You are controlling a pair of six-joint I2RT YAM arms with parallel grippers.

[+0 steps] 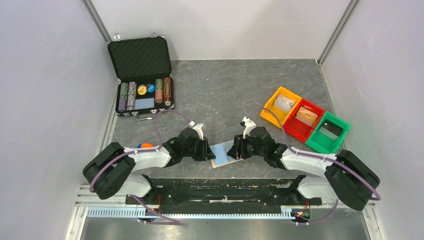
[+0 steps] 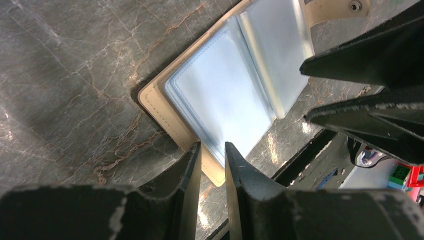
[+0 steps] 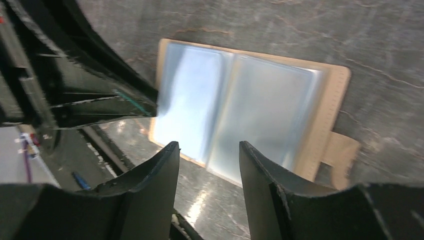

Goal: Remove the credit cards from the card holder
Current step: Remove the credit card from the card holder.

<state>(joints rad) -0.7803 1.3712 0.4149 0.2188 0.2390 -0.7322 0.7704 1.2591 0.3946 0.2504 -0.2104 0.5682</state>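
Tan holder (image 2: 230, 90): light, floppy, slick-lined; we'd pin its edge. Left gripper (image 2: 212, 147) near-closed, grip unclear; right gripper (image 3: 209, 147) open.

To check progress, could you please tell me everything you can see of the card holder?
The card holder lies open and flat on the marbled table, between the left end effector and the right end effector. Its tan leather-like cover has a stitched border and a small tab on one edge; inside are pale blue clear sleeves, showing no card. The left fingers sit at its corner; contact is unclear.
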